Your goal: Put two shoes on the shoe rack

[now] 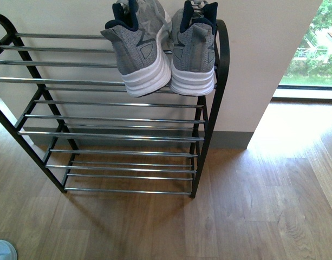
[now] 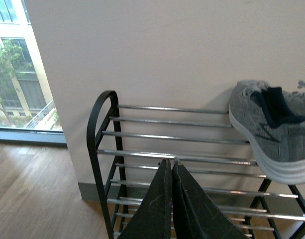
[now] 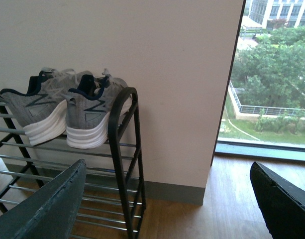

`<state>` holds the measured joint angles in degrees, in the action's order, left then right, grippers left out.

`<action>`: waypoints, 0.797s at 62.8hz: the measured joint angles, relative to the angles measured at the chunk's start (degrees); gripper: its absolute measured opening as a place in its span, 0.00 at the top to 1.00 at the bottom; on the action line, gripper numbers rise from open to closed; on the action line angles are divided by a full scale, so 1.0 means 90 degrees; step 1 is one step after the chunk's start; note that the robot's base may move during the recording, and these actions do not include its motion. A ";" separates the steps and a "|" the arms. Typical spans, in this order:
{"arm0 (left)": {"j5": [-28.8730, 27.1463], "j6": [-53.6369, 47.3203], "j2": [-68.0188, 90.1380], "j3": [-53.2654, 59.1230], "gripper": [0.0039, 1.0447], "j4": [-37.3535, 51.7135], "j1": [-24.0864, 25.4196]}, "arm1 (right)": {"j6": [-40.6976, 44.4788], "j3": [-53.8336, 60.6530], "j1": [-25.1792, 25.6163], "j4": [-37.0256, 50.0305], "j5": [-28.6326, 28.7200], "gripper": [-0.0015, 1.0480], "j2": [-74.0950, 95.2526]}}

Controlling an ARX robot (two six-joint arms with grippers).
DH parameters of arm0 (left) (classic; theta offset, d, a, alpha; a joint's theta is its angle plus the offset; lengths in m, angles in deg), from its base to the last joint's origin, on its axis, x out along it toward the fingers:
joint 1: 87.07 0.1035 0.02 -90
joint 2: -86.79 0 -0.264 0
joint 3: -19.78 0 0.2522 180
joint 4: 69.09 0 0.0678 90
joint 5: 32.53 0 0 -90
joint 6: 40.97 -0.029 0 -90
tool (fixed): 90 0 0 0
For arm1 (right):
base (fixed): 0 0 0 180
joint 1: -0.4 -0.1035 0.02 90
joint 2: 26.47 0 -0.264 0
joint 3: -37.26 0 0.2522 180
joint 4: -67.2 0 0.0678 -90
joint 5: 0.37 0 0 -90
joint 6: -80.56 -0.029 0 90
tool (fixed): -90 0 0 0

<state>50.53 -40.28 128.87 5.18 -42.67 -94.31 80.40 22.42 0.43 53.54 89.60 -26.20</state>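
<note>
Already up on the top tier of the shoe rack [image 1: 223, 65], ahead of both grippers.

Largest first: black metal side frames rounded at the top, thin chrome bars as shelves, backed against a pale wall [image 1: 263, 54] on a wood-plank floor [image 1: 252, 206]. Then the two shoes [image 1: 144, 54], side by side at the rack end nearer the right gripper [image 3: 167, 167], heels toward it and overhanging the front bar; grey knit uppers, thick ribbed white soles, navy collars, grey laces. Right gripper spread wide, nothing between its dark, rough-faced fingers [image 3: 48, 209]. Left gripper [image 2: 171, 162] pressed together, empty, facing the rack's bare end, shoes off to one side.
</note>
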 joint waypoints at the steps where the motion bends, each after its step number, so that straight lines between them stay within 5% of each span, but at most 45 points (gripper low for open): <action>1: 0.0022 0.0000 -0.0046 0.0005 0.99 -0.0046 0.0012 | 0.0000 0.0000 0.0000 0.0000 0.0000 0.09 0.0000; 15: 0.0704 -0.0010 -0.1146 0.0012 0.99 -0.1010 0.0750 | 0.0000 -0.0002 0.0000 0.0000 -0.0002 0.09 0.0000; 50: 0.0758 -0.0010 -0.2909 0.0012 0.99 -0.2698 0.0777 | 0.0000 0.0000 0.0000 0.0000 0.0000 0.09 0.0000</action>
<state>57.35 -40.37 102.69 5.29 -66.95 -87.32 80.40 22.42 0.43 53.54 89.60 -26.20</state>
